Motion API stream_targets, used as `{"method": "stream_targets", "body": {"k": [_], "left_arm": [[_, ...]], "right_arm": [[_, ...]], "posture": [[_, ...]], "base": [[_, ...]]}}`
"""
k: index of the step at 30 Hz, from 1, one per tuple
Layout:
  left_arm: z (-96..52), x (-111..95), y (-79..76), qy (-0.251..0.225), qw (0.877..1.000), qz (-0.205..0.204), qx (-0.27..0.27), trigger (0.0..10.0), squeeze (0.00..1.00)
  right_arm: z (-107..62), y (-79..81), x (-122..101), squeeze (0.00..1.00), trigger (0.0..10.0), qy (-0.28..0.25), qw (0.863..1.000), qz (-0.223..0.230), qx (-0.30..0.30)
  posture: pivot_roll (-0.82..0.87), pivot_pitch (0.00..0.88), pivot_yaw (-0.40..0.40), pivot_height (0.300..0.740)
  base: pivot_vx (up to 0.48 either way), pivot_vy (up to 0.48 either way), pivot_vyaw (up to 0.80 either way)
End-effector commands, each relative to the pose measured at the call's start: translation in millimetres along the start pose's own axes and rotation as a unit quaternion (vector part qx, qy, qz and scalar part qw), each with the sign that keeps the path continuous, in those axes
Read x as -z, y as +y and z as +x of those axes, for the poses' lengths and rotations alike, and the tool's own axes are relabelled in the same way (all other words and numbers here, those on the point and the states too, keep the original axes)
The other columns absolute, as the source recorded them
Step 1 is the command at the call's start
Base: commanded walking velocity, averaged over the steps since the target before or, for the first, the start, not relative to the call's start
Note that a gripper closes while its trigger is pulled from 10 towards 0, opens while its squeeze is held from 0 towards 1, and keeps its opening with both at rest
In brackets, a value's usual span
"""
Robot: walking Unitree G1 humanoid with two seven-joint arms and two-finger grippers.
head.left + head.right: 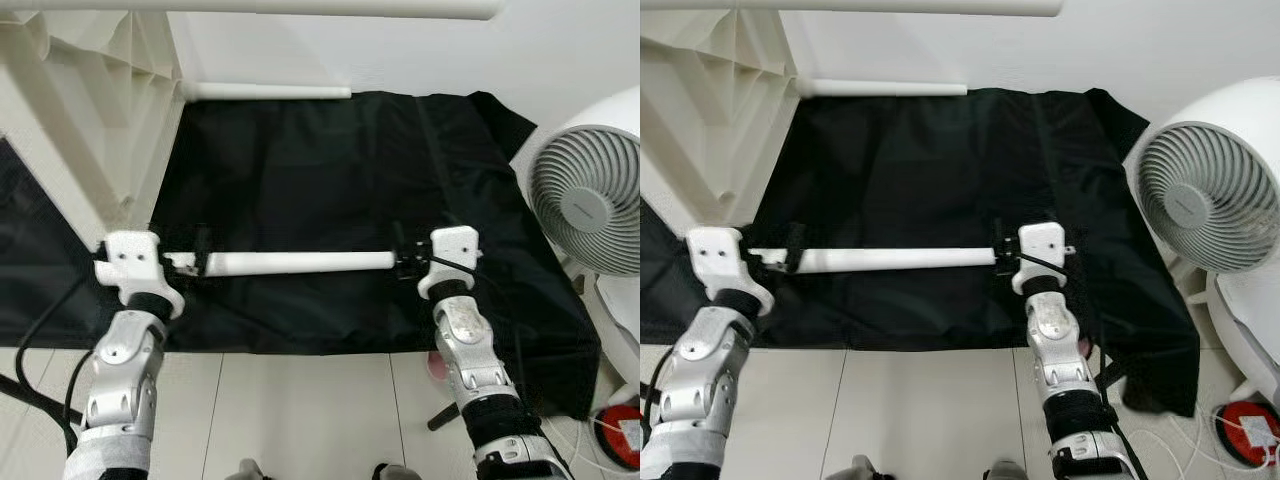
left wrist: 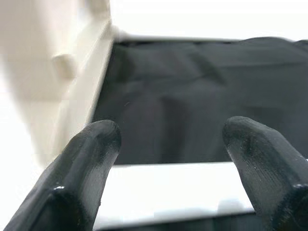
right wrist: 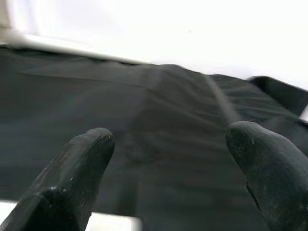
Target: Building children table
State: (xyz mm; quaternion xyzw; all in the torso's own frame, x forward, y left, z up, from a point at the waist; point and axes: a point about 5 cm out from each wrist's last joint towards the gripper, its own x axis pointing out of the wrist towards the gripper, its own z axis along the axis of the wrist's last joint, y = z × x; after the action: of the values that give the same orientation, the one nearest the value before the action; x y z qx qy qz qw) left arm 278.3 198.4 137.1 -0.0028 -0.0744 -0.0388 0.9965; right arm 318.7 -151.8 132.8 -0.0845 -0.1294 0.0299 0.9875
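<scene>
- Head-camera left eye view: a white tube (image 1: 300, 262), a leg for the children's table, is lying crosswise over a black cloth (image 1: 330, 170) spread on a table. The left gripper (image 1: 200, 256) is sitting at the tube's left end and the right gripper (image 1: 403, 257) at its right end, both silver arms reaching forward from the lower edge. Whether either set of black fingers is actually pinching the tube cannot be told from here. A white plastic tabletop (image 1: 90, 110) is standing on edge at the far left, ribbed underside showing, with a second white tube (image 1: 265, 91) lying along the wall just beyond the cloth. A white fan (image 1: 590, 195) is standing to the right.
- Head-camera right eye view: the same layout is showing, with the tube (image 1: 895, 259) spanning between the two wrists, and a red round object (image 1: 1245, 430) with a white cable lying on the pale floor tiles (image 1: 930, 410) at the lower right.
- Left wrist view: the left gripper's fingers (image 2: 79, 173) are standing spread apart, with the white tube crossing between them near their base; contact with the pads is not clear. The tabletop's edge is blurring past on one side.
- Right wrist view: the right gripper's fingers (image 3: 72, 178) are likewise standing apart over the black cloth, with a white sliver of the tube's end showing beside one finger.
</scene>
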Motion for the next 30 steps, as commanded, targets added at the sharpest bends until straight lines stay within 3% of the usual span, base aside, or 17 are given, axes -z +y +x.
{"method": "stream_targets", "body": {"k": [1,8,23,26,30], "left_arm": [[-1.0,-1.3,-6.9,-0.001,1.0,-0.002,0.012,10.0,0.0],[-1.5,-1.6,-9.6,-0.001,1.0,-0.004,0.015,10.0,0.0],[-4.1,-2.9,-9.7,0.0,1.0,0.015,0.023,10.0,0.0],[-6.7,0.6,-12.7,0.013,0.999,0.028,0.044,10.0,0.0],[-13.9,8.4,-28.1,0.044,0.993,0.032,0.106,10.0,0.0]], "right_arm": [[-0.7,2.0,0.5,0.0,10.0,-0.001,1.0,0.0,-0.005],[2.2,3.6,-0.7,0.0,10.0,-0.002,1.0,0.001,-0.008],[0.5,3.8,0.5,0.0,10.0,-0.001,1.0,0.0,-0.011],[0.5,3.2,0.9,0.0,10.0,0.0,1.0,0.0,-0.01],[0.8,2.9,1.3,0.0,10.0,0.001,1.0,0.004,-0.01]], "posture": [[-0.04,0.066,0.039,0.74],[-0.04,0.066,0.037,0.74],[-0.03,0.072,0.037,0.74],[-0.03,0.074,0.038,0.74],[-0.03,0.074,0.038,0.74]], "base": [[0.0,0.334,0.0],[0.0,0.329,0.0],[0.0,0.0,0.0],[0.0,0.0,0.0],[0.0,0.0,0.0]]}}
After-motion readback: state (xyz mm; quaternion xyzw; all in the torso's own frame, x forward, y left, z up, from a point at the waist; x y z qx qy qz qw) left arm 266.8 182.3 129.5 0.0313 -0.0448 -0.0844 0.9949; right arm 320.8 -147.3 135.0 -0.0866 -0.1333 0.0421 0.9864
